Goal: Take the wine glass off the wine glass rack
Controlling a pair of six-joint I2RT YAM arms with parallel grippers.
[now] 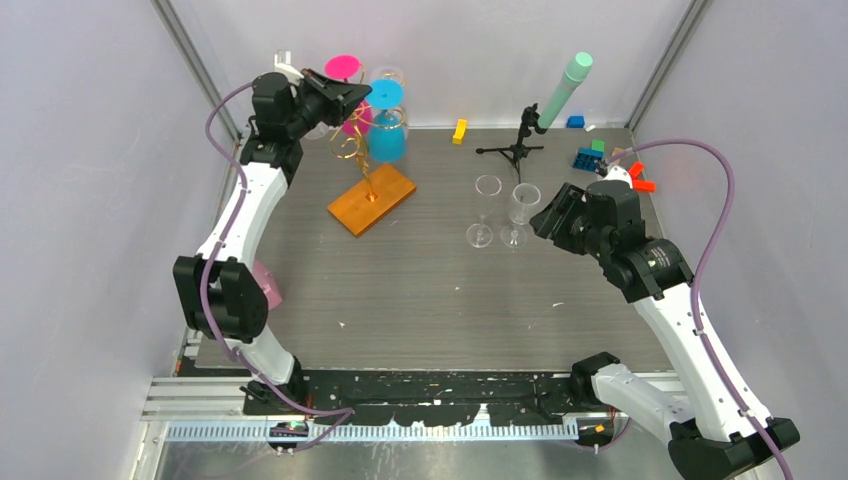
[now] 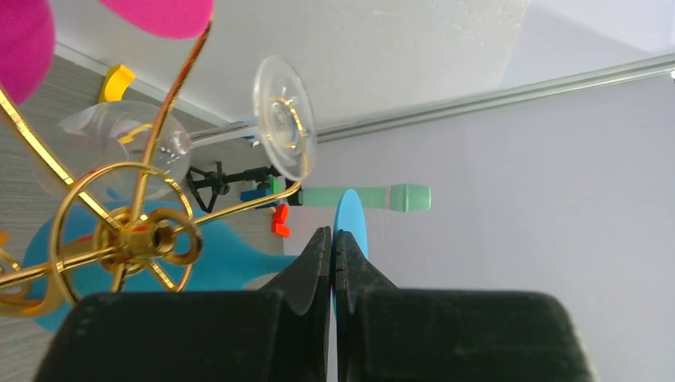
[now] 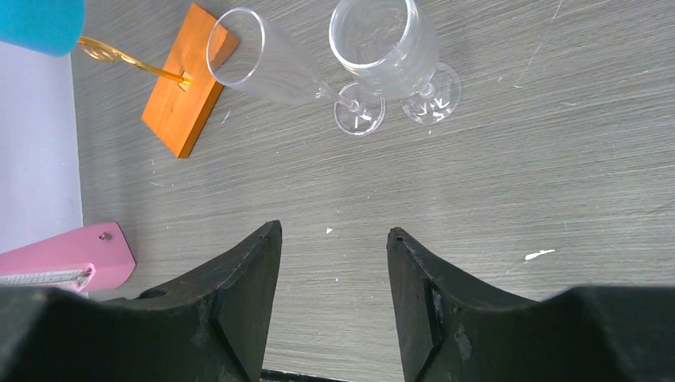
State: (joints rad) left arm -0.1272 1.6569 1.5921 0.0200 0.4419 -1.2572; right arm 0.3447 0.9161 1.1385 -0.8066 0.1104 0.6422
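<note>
The wine glass rack (image 1: 354,152), gold wire on an orange base (image 1: 372,198), stands at the back left. A pink glass (image 1: 343,67), a blue glass (image 1: 388,140) and a clear wine glass (image 2: 284,117) hang upside down on it. My left gripper (image 1: 358,94) is raised beside the rack's top and is shut. In the left wrist view its tips (image 2: 333,232) pinch the blue glass's foot (image 2: 351,213) between them. My right gripper (image 3: 334,231) hangs open and empty over the table, near two clear glasses (image 1: 487,210) (image 1: 520,208) standing there.
A black tripod (image 1: 515,150) holding a mint-green tube (image 1: 565,88) stands at the back. Around it lie a yellow block (image 1: 459,131) and blue, green and red blocks (image 1: 592,155). A pink object (image 1: 266,285) lies by the left arm.
</note>
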